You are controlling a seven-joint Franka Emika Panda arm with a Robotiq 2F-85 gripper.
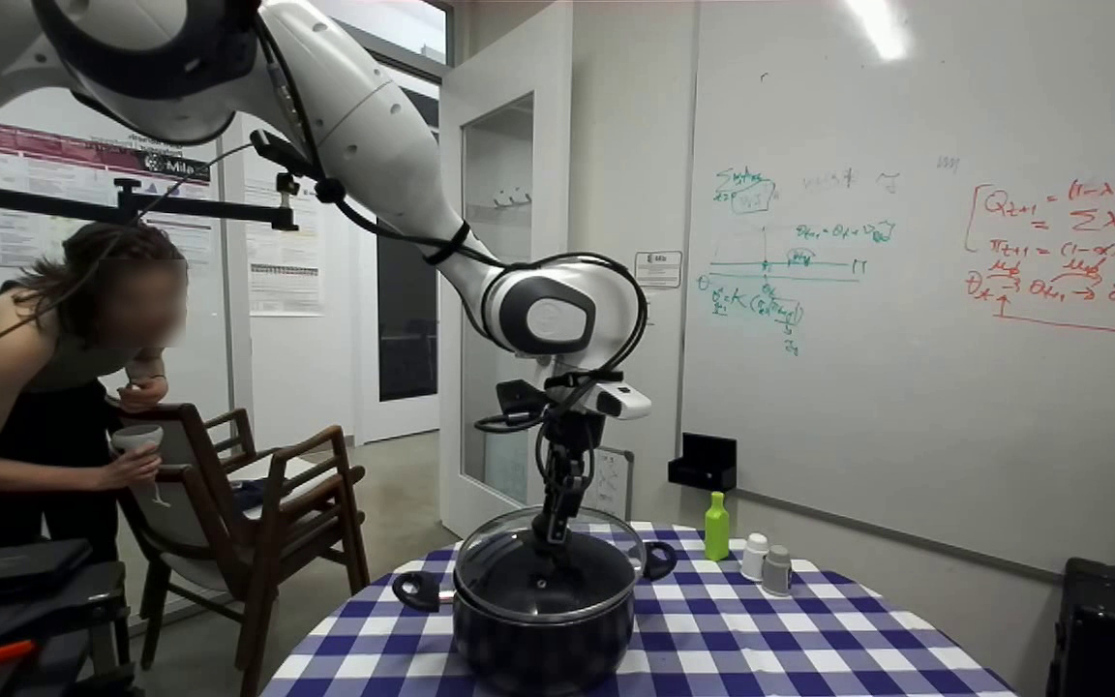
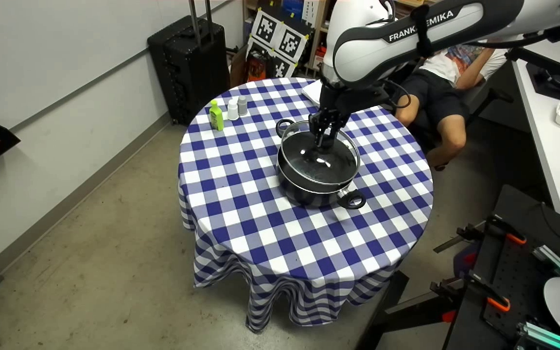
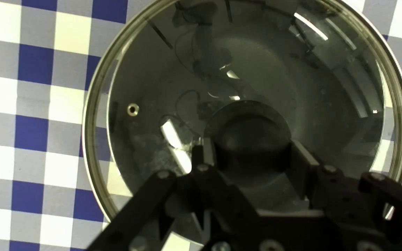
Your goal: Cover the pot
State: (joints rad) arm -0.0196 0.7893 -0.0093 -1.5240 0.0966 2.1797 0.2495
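We pinch the black knob [image 3: 251, 136] between the fingers [image 3: 300, 162], probably so the glass lid [image 2: 319, 167] hangs balanced just below them, with the pot [image 1: 543, 647] beneath both, awaiting its cover.

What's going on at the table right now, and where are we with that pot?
The robot's gripper is closed on the black knob of the glass lid and holds the lid over the black pot. The lid appears to hover just above the pot's rim, not yet seated on it. The pot stands on the checked tablecloth; the green bottle, white shaker and gray shaker stand apart from it.
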